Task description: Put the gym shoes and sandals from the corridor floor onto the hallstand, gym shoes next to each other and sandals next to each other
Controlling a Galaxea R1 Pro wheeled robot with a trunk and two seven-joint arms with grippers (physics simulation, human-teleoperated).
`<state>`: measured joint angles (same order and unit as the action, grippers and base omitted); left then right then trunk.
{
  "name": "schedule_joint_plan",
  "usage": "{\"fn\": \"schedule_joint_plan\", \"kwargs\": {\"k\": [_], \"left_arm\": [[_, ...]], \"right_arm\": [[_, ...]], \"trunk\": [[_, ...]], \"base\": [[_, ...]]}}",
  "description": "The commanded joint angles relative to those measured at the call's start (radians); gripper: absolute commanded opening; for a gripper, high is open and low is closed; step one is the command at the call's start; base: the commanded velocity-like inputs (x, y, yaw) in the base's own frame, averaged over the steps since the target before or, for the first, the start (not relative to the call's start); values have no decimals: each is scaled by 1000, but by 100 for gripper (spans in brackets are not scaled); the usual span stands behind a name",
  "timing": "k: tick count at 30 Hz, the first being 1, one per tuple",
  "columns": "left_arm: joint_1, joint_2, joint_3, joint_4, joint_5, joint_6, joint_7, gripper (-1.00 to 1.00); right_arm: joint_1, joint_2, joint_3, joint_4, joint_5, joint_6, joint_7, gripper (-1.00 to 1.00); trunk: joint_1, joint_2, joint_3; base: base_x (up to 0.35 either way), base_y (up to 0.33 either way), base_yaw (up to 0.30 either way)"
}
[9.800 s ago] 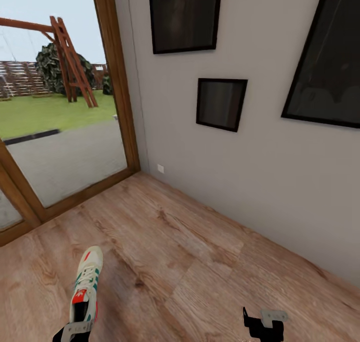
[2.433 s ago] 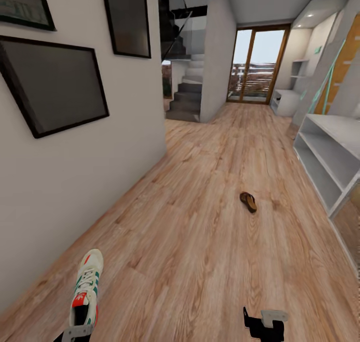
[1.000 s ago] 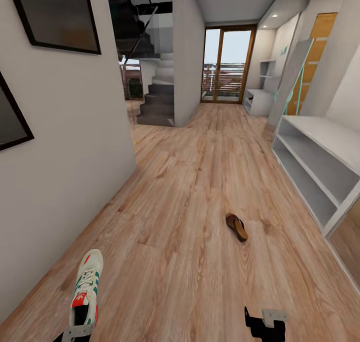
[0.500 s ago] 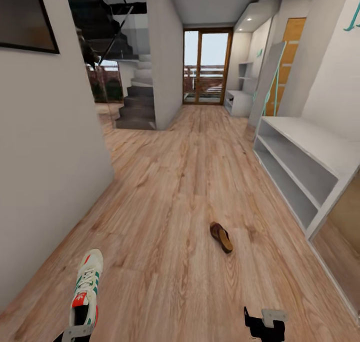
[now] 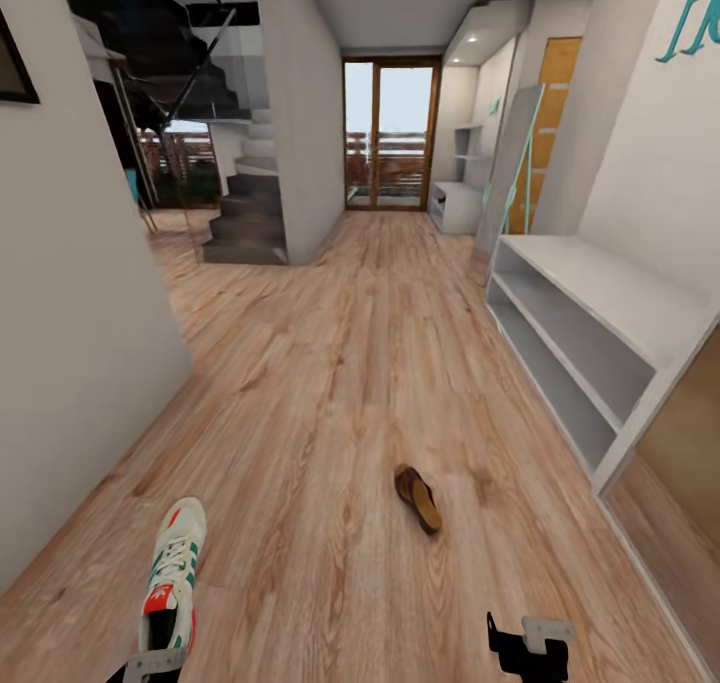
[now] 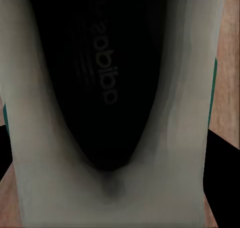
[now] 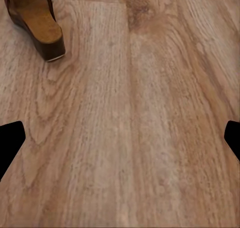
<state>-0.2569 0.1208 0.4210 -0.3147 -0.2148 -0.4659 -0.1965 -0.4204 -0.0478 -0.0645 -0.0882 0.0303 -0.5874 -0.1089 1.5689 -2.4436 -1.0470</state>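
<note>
White gym shoe (image 5: pixel 172 575) apparently gripped by left tool (image 5: pixel 150 666), right tool (image 5: pixel 528 648) spread, empty

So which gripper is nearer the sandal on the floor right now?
Right. The right gripper hangs empty just short of the sandal, slightly to its right. The left gripper, holding a gym shoe, sits farther off on the sandal's left.

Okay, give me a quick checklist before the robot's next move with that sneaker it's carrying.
1. Gym shoe held in left hand: ok; the left wrist view looks straight into its opening.
2. Right hand free: ok, open over bare floor.
3. Sandal located: ok, lying on the corridor floor ahead.
4. Second sandal and second gym shoe located: cannot tell.
5. White shelf unit at right is the right rack: cannot tell; teal lettering sits above it.
</note>
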Motion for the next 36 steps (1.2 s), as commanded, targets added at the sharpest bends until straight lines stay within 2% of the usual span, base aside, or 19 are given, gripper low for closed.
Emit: {"fn": "schedule_joint_plan", "kwargs": {"k": [1,20,29,36], "left_arm": [[-1,0,9,0,-7,-3,-6,-100],[-1,0,9,0,-6,-3,-6,-100],[-1,0,9,0,-7,-3,-6,-100],[-1,-1,9,0,-8,-3,-6,-100]], "right_arm": [[-1,0,-6,1,3,-3,1,100],[-1,0,-5,2,9,-2,2,100],[-1,0,-5,1,8,-2,3,100],[-1,0,-4,-1,8,-2,3,100]], "trunk": [[0,0,-1],[0,0,-1],[0,0,-1],[0,0,-7]], "base": [[310,-84,-1],[314,15,0],[69,10,3],[5,1,116]]}}
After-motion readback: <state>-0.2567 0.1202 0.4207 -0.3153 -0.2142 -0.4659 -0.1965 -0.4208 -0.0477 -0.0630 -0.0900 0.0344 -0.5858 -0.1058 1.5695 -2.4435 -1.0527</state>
